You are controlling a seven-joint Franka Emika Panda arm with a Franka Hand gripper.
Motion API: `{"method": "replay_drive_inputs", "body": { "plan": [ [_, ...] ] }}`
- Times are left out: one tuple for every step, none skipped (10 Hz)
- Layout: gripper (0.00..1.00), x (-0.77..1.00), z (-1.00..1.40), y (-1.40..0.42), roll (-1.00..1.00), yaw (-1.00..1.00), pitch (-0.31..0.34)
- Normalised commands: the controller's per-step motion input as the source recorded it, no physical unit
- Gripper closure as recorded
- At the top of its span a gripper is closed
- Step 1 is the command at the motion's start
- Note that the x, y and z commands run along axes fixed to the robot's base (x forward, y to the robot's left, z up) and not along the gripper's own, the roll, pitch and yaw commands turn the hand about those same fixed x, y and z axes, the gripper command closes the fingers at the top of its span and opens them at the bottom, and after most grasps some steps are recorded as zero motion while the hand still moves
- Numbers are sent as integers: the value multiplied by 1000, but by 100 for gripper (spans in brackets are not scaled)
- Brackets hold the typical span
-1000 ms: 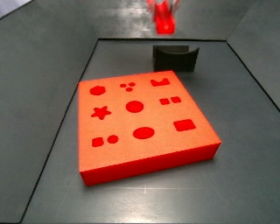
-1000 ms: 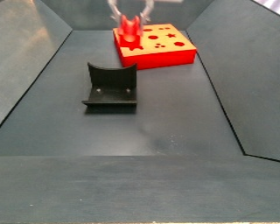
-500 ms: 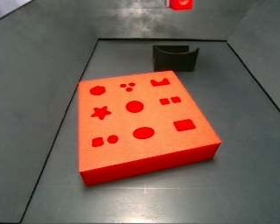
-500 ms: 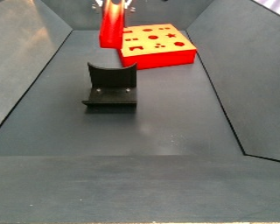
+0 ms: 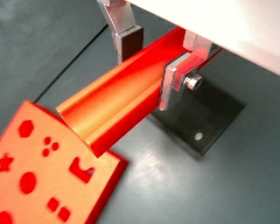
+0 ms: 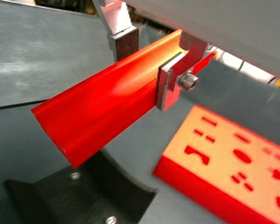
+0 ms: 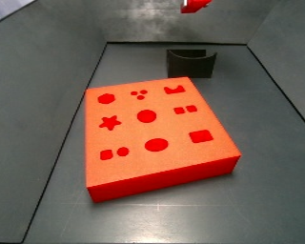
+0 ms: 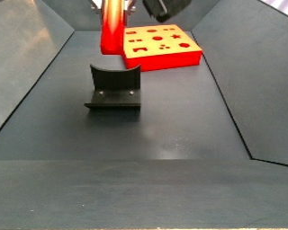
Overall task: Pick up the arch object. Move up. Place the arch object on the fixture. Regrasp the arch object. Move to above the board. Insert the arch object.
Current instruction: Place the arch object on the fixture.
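My gripper (image 5: pixel 152 59) is shut on the arch object (image 5: pixel 119 87), a slim long red bar with a groove along it, clamped between two silver fingers (image 5: pixel 178 80). The same grip shows in both wrist views, gripper (image 6: pixel 149 63) and arch object (image 6: pixel 101 105). In a side view the arch object (image 8: pixel 112 29) hangs upright above the fixture (image 8: pixel 112 88), apart from it. Only its tip (image 7: pixel 193 6) shows in a side view, at the edge of the picture above the fixture (image 7: pixel 191 62). The board (image 7: pixel 155 129) lies flat on the floor; its cut-out holes face up.
The dark floor is walled by sloping grey sides (image 8: pixel 26 63). The board (image 8: pixel 161 47) sits just beyond the fixture. In the wrist views the board (image 6: pixel 236 166) and the fixture (image 5: pixel 206 122) lie below the held bar.
The gripper has carried the arch object up and away from the board, to above the fixture. The bar now reaches the edge of both side views.
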Motion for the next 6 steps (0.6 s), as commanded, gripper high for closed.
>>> {"method": "replay_drive_inputs", "body": {
  "plan": [
    [100, 84, -13, 48, -581, -128, 80],
    [100, 83, -18, 48, -405, -119, 68],
    [100, 66, -3, 30, -247, -106, 44],
    [100, 60, -3, 31, -205, -101, 30],
    [100, 122, -1000, 135, -1000, -39, 187],
    [100, 124, -1000, 136, -1000, -39, 181]
  ]
}}
